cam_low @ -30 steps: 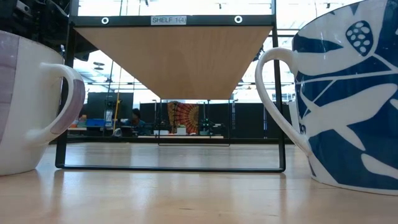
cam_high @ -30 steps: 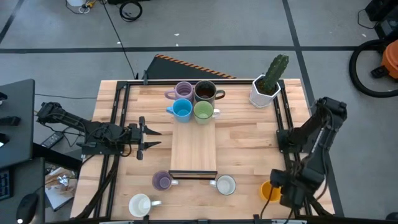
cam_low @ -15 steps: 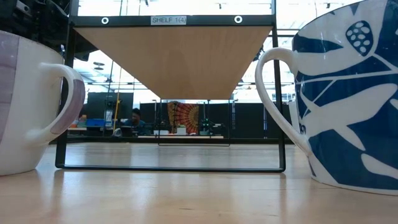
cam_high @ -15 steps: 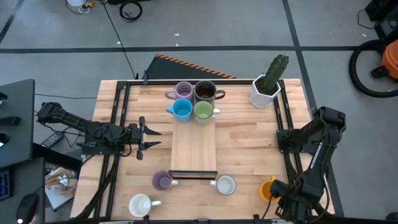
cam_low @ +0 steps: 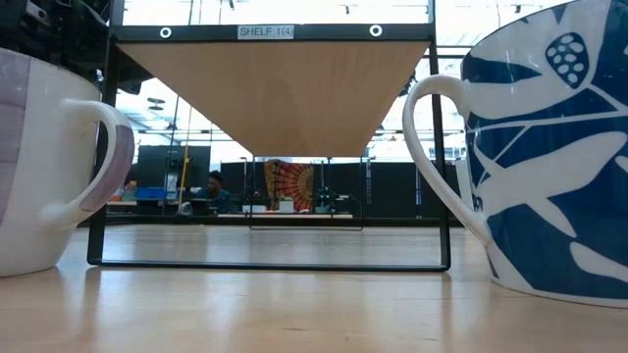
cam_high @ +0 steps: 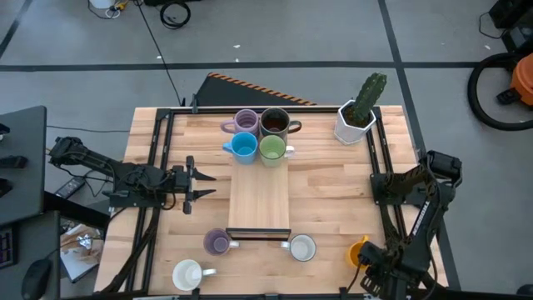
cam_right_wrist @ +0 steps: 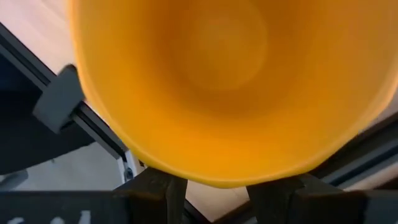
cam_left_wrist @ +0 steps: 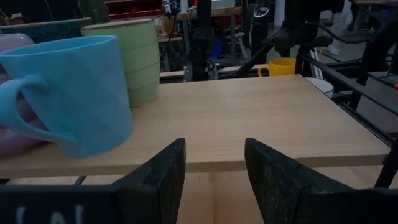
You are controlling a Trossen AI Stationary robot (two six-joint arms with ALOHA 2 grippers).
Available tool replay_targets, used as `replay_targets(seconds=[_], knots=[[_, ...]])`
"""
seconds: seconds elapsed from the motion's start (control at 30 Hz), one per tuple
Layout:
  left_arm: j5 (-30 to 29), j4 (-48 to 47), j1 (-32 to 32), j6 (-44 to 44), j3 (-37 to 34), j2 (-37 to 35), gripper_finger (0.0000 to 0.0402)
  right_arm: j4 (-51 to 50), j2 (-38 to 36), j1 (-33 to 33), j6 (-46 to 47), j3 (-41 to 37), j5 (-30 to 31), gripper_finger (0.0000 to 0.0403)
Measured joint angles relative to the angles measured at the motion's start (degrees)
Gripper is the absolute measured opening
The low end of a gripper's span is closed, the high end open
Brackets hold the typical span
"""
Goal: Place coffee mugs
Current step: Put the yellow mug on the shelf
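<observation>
Both arms [cam_high: 108, 177] are dark, with jointed links; each gripper [cam_left_wrist: 211, 180] has two flat black fingers [cam_left_wrist: 163, 177].

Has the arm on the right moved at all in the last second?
Yes. In the high view the right arm's pincer has dropped toward the table's near edge, by the orange mug; the cactus pot stayed put.

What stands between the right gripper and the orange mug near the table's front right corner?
Nothing visible. In the right wrist view the round orange mug fills the picture just beyond the right gripper, whose dark fingers stand apart at its rim, which is gripped between them.
</observation>
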Motion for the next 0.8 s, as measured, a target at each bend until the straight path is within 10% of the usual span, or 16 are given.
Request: replay_targets(seconds=[0.8], knots=[[0.0,0.57,0.0,0.86,0.0,-0.02,0.0172,5.48,0.0,-13.48,-15.31,0.0,3.77,0.0151]])
